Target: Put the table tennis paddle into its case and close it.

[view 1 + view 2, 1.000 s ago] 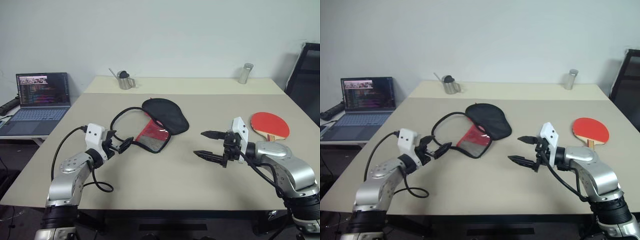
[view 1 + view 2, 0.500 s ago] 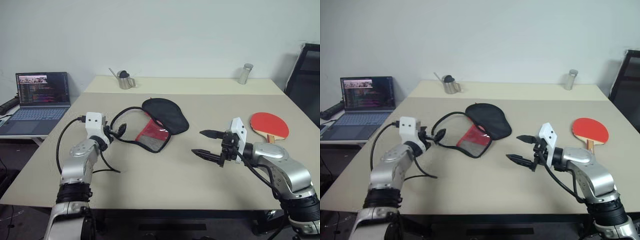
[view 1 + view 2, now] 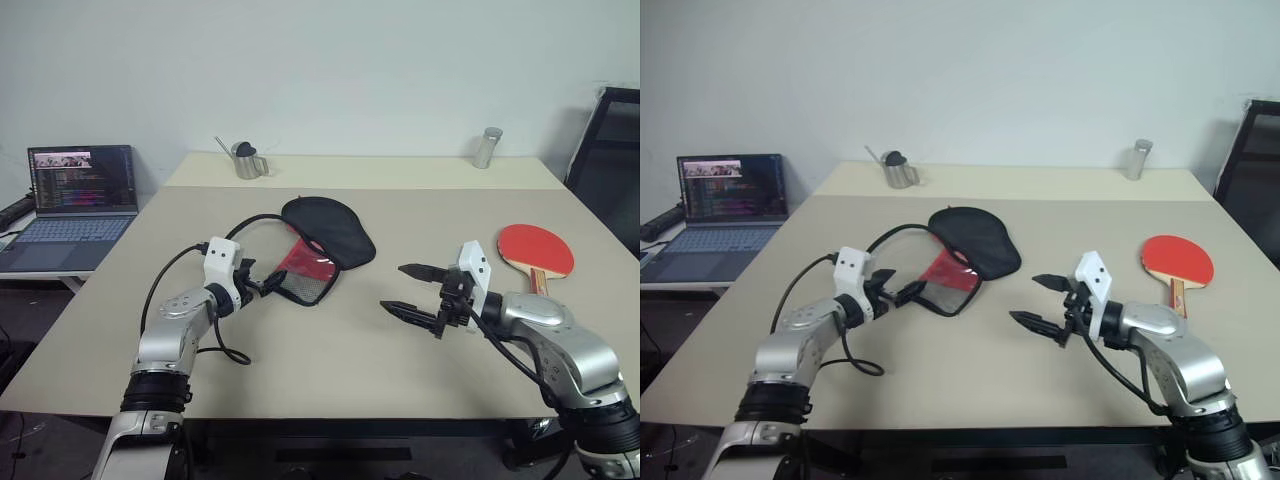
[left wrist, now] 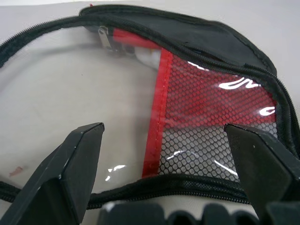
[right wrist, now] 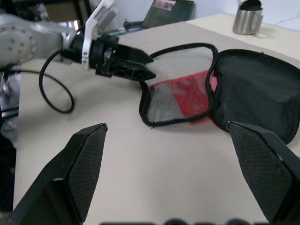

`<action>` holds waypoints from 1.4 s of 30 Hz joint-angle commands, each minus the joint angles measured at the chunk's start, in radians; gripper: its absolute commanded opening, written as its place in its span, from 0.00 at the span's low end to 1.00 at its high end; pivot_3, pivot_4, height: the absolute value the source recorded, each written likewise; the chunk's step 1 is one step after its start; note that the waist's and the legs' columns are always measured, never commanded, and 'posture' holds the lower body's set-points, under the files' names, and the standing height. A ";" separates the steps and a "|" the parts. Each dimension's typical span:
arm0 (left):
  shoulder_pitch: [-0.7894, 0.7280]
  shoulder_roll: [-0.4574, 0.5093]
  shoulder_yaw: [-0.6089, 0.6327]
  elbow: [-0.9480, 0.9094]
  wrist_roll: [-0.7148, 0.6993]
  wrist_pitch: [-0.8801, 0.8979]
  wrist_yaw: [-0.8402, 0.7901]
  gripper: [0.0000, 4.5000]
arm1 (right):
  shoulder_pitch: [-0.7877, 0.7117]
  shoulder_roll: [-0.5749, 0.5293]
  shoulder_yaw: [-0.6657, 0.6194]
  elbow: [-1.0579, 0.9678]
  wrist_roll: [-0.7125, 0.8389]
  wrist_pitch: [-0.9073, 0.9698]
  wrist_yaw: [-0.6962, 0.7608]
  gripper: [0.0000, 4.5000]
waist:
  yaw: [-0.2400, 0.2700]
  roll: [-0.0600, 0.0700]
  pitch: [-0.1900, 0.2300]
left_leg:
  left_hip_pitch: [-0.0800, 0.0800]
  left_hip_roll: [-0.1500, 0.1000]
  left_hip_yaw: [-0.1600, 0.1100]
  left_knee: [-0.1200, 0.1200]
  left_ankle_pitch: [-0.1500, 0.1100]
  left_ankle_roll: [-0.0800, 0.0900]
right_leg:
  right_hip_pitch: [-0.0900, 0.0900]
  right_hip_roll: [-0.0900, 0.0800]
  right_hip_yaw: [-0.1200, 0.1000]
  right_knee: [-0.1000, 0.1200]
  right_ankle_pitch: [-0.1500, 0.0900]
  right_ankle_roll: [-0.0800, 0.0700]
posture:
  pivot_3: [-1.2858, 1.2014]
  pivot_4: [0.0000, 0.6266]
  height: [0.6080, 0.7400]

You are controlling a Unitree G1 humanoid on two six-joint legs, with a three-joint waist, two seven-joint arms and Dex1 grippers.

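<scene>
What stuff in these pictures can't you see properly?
- Inside of the case: head views, hidden under its black flap.
- Whether the left hand touches the case: head views, its fingertips overlap the case's edge.
- Laptop screen: head views, text too small.
- Paddle handle: left eye view, its end is hidden behind the right arm.
- Black chair: head views, cut off by the edge.

Head stereo pair looks forward and down over the beige rectangular table (image 3: 330, 340), far enough to take in both arms, near-identical framing. Left wrist camera sits very close to the red-and-black fabric paddle case (image 4: 206, 117), looking between its own black fingers (image 4: 56, 173). Right wrist camera looks across the table from farther back, sharing that case and the left gripper (image 5: 140, 65).
</scene>
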 commanded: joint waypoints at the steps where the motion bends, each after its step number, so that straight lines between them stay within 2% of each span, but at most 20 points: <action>1: -0.012 0.026 0.044 -0.044 -0.018 -0.015 -0.007 1.00 | -0.082 0.075 0.003 0.043 0.014 0.050 -0.080 1.00 | -0.003 0.000 0.000 | 0.000 0.000 0.000 0.000 0.000 0.000 | 0.000 0.000 0.000 0.000 0.000 0.000 | 0.52 0.24 1.00; 7: 0.037 0.050 0.046 -0.122 -0.065 0.072 -0.054 1.00 | -0.164 0.128 0.090 0.196 -0.131 -0.040 -0.117 1.00 | -0.004 0.000 0.000 | 0.000 -0.001 0.001 0.000 0.000 0.000 | 0.000 0.001 0.001 0.000 0.000 0.000 | 0.52 0.24 1.00; 14: 0.125 0.077 0.059 -0.249 -0.138 0.239 -0.089 1.00 | -0.157 0.121 0.097 0.145 -0.091 -0.034 -0.023 1.00 | -0.004 0.000 0.000 | -0.001 -0.002 0.000 0.000 0.000 0.000 | 0.000 0.000 0.001 -0.001 0.000 0.000 | 0.52 0.24 1.00; 19: 0.081 0.040 0.086 -0.190 -0.090 0.171 0.032 1.00 | -0.148 0.114 0.089 0.135 -0.101 -0.028 -0.017 1.00 | -0.002 -0.001 0.000 | 0.000 -0.001 -0.001 0.001 0.000 0.000 | 0.000 0.001 0.000 0.001 0.000 0.000 | 0.52 0.24 1.00; 25: -0.026 0.034 0.127 -0.031 -0.049 0.091 0.138 1.00 | -0.131 0.115 0.082 0.122 -0.099 -0.021 -0.027 1.00 | 0.000 -0.001 0.000 | 0.000 -0.002 0.000 0.001 0.000 0.000 | 0.000 0.001 0.001 0.000 0.000 0.000 | 0.52 0.24 1.00; 30: -0.078 0.019 0.120 0.048 -0.052 0.095 0.131 1.00 | -0.123 0.117 0.083 0.117 -0.098 -0.021 -0.029 1.00 | -0.001 -0.001 0.000 | 0.000 -0.002 0.001 0.001 0.000 0.000 | 0.000 0.001 0.001 0.000 0.000 0.000 | 0.52 0.24 1.00; 36: -0.062 0.013 0.103 0.057 -0.045 0.098 0.113 1.00 | -0.116 0.125 0.073 0.118 -0.090 0.005 -0.046 1.00 | -0.001 -0.001 0.000 | 0.000 -0.002 0.001 0.001 0.000 0.000 | 0.000 0.001 0.001 0.000 0.000 0.000 | 0.52 0.24 1.00; 42: -0.055 0.027 0.126 0.073 -0.052 0.064 0.085 1.00 | -0.167 0.229 0.034 0.203 -0.053 0.127 -0.156 1.00 | -0.004 -0.001 0.000 | 0.000 -0.001 0.001 0.001 0.000 0.000 | 0.000 0.001 0.001 0.001 0.000 0.000 | 0.52 0.24 1.00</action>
